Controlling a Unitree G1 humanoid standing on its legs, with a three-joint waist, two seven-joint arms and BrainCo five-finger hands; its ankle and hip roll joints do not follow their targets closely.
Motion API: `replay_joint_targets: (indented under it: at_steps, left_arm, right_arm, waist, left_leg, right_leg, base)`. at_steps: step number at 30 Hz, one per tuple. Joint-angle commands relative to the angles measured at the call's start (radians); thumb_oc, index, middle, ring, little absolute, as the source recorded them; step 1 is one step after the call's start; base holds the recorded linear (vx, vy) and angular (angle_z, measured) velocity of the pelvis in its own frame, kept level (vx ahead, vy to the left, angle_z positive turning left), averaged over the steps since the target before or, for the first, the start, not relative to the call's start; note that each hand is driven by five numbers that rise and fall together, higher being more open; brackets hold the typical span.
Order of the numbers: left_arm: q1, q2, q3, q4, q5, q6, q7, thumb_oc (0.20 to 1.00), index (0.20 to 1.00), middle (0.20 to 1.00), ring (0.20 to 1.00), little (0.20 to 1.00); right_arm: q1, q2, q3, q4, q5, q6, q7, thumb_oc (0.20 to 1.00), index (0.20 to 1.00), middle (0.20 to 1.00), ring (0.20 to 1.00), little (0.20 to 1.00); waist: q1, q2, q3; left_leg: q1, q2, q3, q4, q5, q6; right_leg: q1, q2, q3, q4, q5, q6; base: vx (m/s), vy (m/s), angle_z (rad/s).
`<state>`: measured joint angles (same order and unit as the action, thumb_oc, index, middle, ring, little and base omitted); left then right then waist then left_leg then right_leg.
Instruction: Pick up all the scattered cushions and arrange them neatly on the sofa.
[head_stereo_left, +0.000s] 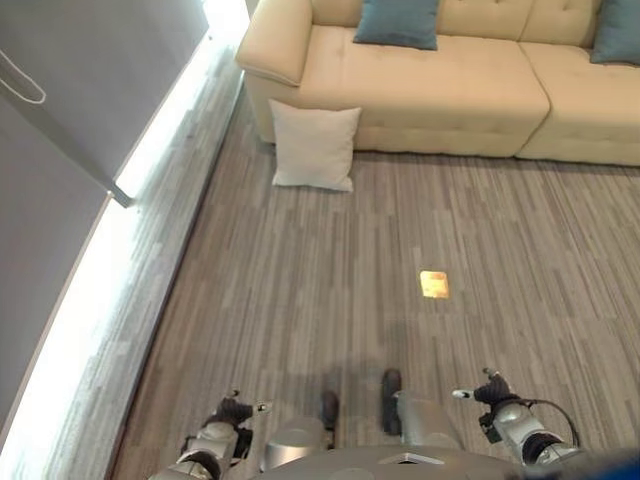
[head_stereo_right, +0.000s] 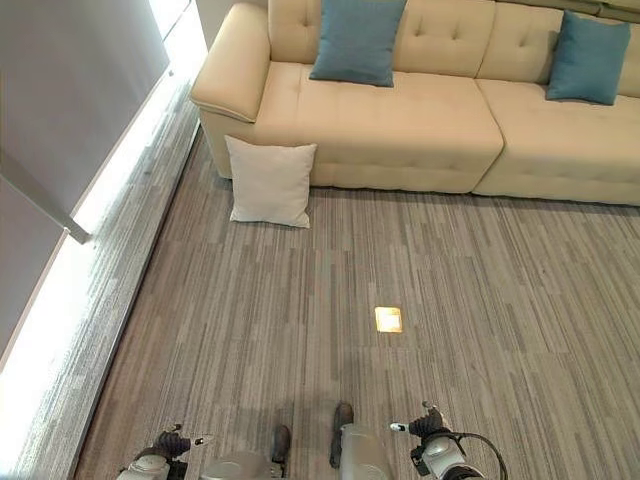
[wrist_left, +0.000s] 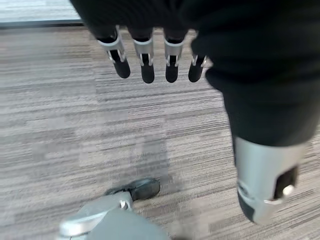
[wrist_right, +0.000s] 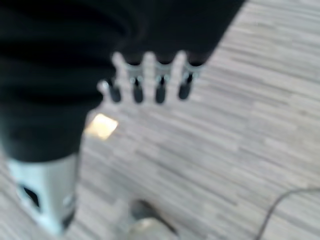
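Right, a white cushion (head_stereo_right: 270, 182) stands on the grey striped carpet (head_stereo_right: 480, 290), propped upright against the front of the cream sofa (head_stereo_right: 400, 120) near its armrest at the robot's left. Up on the seat, one teal cushion (head_stereo_right: 357, 40) leans on the backrest above the left seat section, and a second teal cushion (head_stereo_right: 588, 58) leans on the backrest of the next section over to the right. The white one sits just below and to the left of the first teal one, well apart from the second. Out on the open carpet between robot and sofa lies a small yellow square patch (head_stereo_right: 388, 319). Along the left runs a bright strip of light at the foot of a grey wall (head_stereo_left: 90, 90). Low in the head views, the left hand (wrist_left: 150, 60) hangs over bare carpet, fingers straight and relaxed, holding nothing. The right hand (wrist_right: 150, 82) hangs the same way, fingers loose and empty, the yellow patch showing just past it.
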<state>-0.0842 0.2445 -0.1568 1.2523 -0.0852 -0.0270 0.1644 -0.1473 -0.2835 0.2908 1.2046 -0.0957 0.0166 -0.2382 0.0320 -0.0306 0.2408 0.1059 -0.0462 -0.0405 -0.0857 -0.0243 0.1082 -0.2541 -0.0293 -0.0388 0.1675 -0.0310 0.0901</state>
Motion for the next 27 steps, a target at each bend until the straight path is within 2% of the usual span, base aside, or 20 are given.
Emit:
replay_joint_targets:
  at_steps: [1, 4, 5, 6, 8, 9, 10, 11, 12, 13, 16, 17, 19, 20, 21, 22, 24, 27]
  left_arm:
    - [-0.004, -0.003, -0.016, 0.027, 0.035, -0.022, 0.018, 1.0, 1.0, 1.0, 1.0, 1.0]
    - [-0.012, -0.012, -0.027, 0.026, 0.034, -0.021, 0.016, 1.0, 1.0, 1.0, 1.0, 1.0]
    - [-0.02, -0.015, -0.034, 0.019, 0.03, -0.021, 0.017, 1.0, 1.0, 1.0, 1.0, 1.0]
    - [-0.026, -0.017, -0.038, 0.014, 0.027, -0.02, 0.017, 1.0, 1.0, 1.0, 1.0, 1.0]
    - [-0.034, -0.019, -0.046, 0.01, 0.029, -0.017, 0.016, 1.0, 1.0, 1.0, 1.0, 1.0]
    - [-0.034, -0.019, -0.046, 0.01, 0.029, -0.017, 0.016, 1.0, 1.0, 1.0, 1.0, 1.0]
    - [-0.037, -0.014, -0.056, 0.007, 0.039, -0.018, 0.015, 1.0, 1.0, 1.0, 1.0, 1.0]
    - [-0.038, -0.01, -0.057, 0.003, 0.043, -0.017, 0.015, 1.0, 1.0, 1.0, 1.0, 1.0]
    - [-0.037, -0.01, -0.057, 0.003, 0.043, -0.017, 0.015, 1.0, 1.0, 1.0, 1.0, 1.0]
    - [-0.032, -0.001, -0.045, 0.001, 0.039, -0.016, 0.013, 1.0, 1.0, 1.0, 1.0, 1.0]
    - [-0.018, 0.001, -0.039, 0.011, 0.042, -0.012, 0.013, 1.0, 1.0, 1.0, 1.0, 1.0]
    - [-0.004, 0.012, -0.026, 0.019, 0.048, -0.007, 0.009, 1.0, 1.0, 1.0, 1.0, 1.0]
    - [-0.005, 0.019, -0.025, 0.019, 0.051, -0.006, 0.008, 1.0, 1.0, 1.0, 1.0, 1.0]
    - [-0.005, 0.019, -0.025, 0.019, 0.051, -0.006, 0.008, 1.0, 1.0, 1.0, 1.0, 1.0]
    - [-0.009, 0.028, -0.024, 0.01, 0.053, -0.004, 0.009, 1.0, 1.0, 1.0, 1.0, 1.0]
    - [-0.013, 0.033, -0.026, 0.007, 0.053, -0.006, 0.009, 1.0, 1.0, 1.0, 1.0, 1.0]
    - [-0.012, 0.037, -0.025, 0.003, 0.051, -0.009, 0.011, 1.0, 1.0, 1.0, 1.0, 1.0]
    - [-0.014, 0.035, -0.027, 0.005, 0.052, -0.009, 0.009, 1.0, 1.0, 1.0, 1.0, 1.0]
  right_arm:
    - [-0.003, -0.037, 0.015, 0.013, -0.007, -0.009, -0.008, 1.0, 1.0, 1.0, 1.0, 1.0]
    - [0.007, -0.045, 0.002, 0.012, 0.016, -0.024, -0.01, 1.0, 1.0, 1.0, 1.0, 1.0]
    - [0.011, -0.051, -0.004, 0.009, 0.033, -0.032, -0.01, 1.0, 1.0, 1.0, 1.0, 1.0]
    - [0.011, -0.053, -0.005, 0.009, 0.039, -0.031, -0.009, 1.0, 1.0, 1.0, 1.0, 1.0]
    - [0.017, -0.057, -0.005, 0.013, 0.046, -0.03, -0.008, 1.0, 1.0, 1.0, 1.0, 1.0]
    - [0.017, -0.057, -0.005, 0.013, 0.047, -0.03, -0.008, 1.0, 1.0, 1.0, 1.0, 1.0]
    - [0.021, -0.058, -0.008, 0.014, 0.051, -0.03, -0.01, 1.0, 1.0, 1.0, 1.0, 1.0]
    - [0.024, -0.057, -0.009, 0.013, 0.051, -0.028, -0.01, 1.0, 1.0, 1.0, 1.0, 1.0]
    - [0.025, -0.057, -0.009, 0.013, 0.051, -0.028, -0.01, 1.0, 1.0, 1.0, 1.0, 1.0]
    - [0.03, -0.045, -0.01, 0.025, 0.054, -0.024, -0.01, 1.0, 1.0, 1.0, 1.0, 1.0]
    - [0.038, -0.033, -0.011, 0.034, 0.046, -0.02, -0.008, 1.0, 1.0, 1.0, 1.0, 1.0]
    - [0.038, -0.017, -0.006, 0.03, 0.03, -0.016, -0.002, 1.0, 1.0, 1.0, 1.0, 1.0]
    - [0.034, -0.01, -0.003, 0.022, 0.023, -0.013, 0.002, 1.0, 1.0, 1.0, 1.0, 1.0]
    - [0.034, -0.01, -0.003, 0.022, 0.023, -0.013, 0.002, 1.0, 1.0, 1.0, 1.0, 1.0]
    - [0.028, -0.007, 0.001, 0.014, 0.017, -0.011, 0.004, 1.0, 1.0, 1.0, 1.0, 1.0]
    - [0.024, -0.005, 0.002, 0.005, 0.017, -0.012, 0.008, 1.0, 1.0, 1.0, 1.0, 1.0]
    - [0.018, -0.008, 0.005, 0.001, 0.013, -0.012, 0.005, 1.0, 1.0, 1.0, 1.0, 1.0]
    - [0.014, -0.013, 0.009, -0.001, 0.013, -0.011, 0.004, 1.0, 1.0, 1.0, 1.0, 1.0]
  waist:
    - [0.005, -0.021, -0.035]
    - [0.0, -0.036, -0.046]
    - [-0.004, -0.045, -0.04]
    - [-0.002, -0.053, -0.033]
    - [0.003, -0.057, -0.028]
    - [0.003, -0.057, -0.028]
    - [0.005, -0.058, -0.027]
    - [0.007, -0.056, -0.029]
    - [0.007, -0.057, -0.029]
    - [0.019, -0.059, -0.037]
    - [0.016, -0.059, -0.049]
    - [0.023, -0.065, -0.062]
    - [0.026, -0.065, -0.06]
    - [0.026, -0.065, -0.06]
    - [0.025, -0.058, -0.049]
    - [0.013, -0.046, -0.044]
    - [0.001, -0.032, -0.045]
    - [-0.008, -0.029, -0.037]
  left_leg:
    - [-0.002, -0.044, -0.114, 0.115, -0.124, -0.08]
    - [-0.032, -0.029, -0.105, 0.206, -0.132, -0.128]
    - [-0.086, -0.019, -0.06, 0.304, -0.116, -0.15]
    - [-0.126, -0.007, -0.026, 0.34, -0.107, -0.151]
    - [-0.178, 0.009, 0.045, 0.311, -0.116, -0.136]
    - [-0.178, 0.009, 0.044, 0.312, -0.117, -0.135]
    - [-0.228, 0.016, 0.093, 0.264, -0.076, -0.127]
    - [-0.248, 0.024, 0.117, 0.238, -0.052, -0.124]
    - [-0.248, 0.023, 0.117, 0.237, -0.051, -0.124]
    - [-0.28, 0.034, 0.143, 0.213, -0.011, -0.128]
    - [-0.251, 0.026, 0.137, 0.191, -0.011, -0.118]
    - [-0.212, 0.015, 0.141, 0.171, -0.033, -0.096]
    - [-0.188, 0.01, 0.15, 0.171, -0.053, -0.081]
    - [-0.188, 0.01, 0.15, 0.171, -0.053, -0.081]
    - [-0.165, 0.009, 0.15, 0.171, -0.065, -0.066]
    - [-0.133, 0.008, 0.133, 0.153, -0.07, -0.058]
    - [-0.077, 0.0, 0.107, 0.118, -0.083, -0.053]
    - [-0.046, -0.006, 0.096, 0.107, -0.094, -0.053]
  right_leg:
    - [0.105, 0.006, 0.03, -0.051, 0.031, 0.023]
    - [0.171, 0.006, 0.0, -0.109, 0.024, 0.0]
    - [0.212, -0.004, -0.022, -0.144, 0.017, -0.015]
    - [0.234, -0.014, -0.036, -0.159, 0.011, -0.018]
    - [0.261, -0.024, -0.072, -0.176, -0.005, -0.021]
    - [0.262, -0.024, -0.072, -0.177, -0.006, -0.021]
    - [0.274, -0.023, -0.092, -0.178, -0.018, -0.021]
    - [0.28, -0.017, -0.099, -0.18, -0.027, -0.021]
    - [0.28, -0.018, -0.099, -0.18, -0.027, -0.021]
    - [0.306, -0.003, -0.097, -0.177, -0.058, -0.027]
    - [0.311, -0.007, -0.098, -0.152, -0.07, -0.021]
    - [0.302, -0.024, -0.089, -0.073, -0.086, -0.001]
    - [0.274, -0.041, -0.09, 0.018, -0.076, 0.021]
    - [0.274, -0.041, -0.09, 0.018, -0.076, 0.021]
    - [0.23, -0.056, -0.091, 0.145, -0.048, 0.041]
    - [0.171, -0.05, -0.074, 0.221, -0.01, 0.051]
    - [0.112, -0.036, -0.08, 0.19, -0.012, 0.03]
    - [0.091, -0.035, -0.098, 0.112, 0.002, 0.024]
  base:
    - [0.23, -0.2, 0.76]
    - [0.21, -0.222, 1.01]
    - [0.11, -0.136, 1.12]
    - [0.1, -0.094, 1.04]
    - [0.06, -0.028, 0.44]
    - [0.12, -0.005, 0.5]
    - [0.13, 0.006, 0.48]
    - [0.13, 0.005, 0.53]
    - [0.23, 0.048, 0.55]
    - [0.19, 0.044, 0.38]
    - [0.29, 0.144, -0.04]
    - [0.28, 0.211, -0.15]
    - [0.22, 0.186, -0.39]
    - [0.14, 0.147, -0.38]
    - [0.2, 0.16, -0.07]
    - [0.36, 0.205, 0.09]
    - [0.35, 0.084, -0.02]
    - [0.2, 0.005, 0.24]
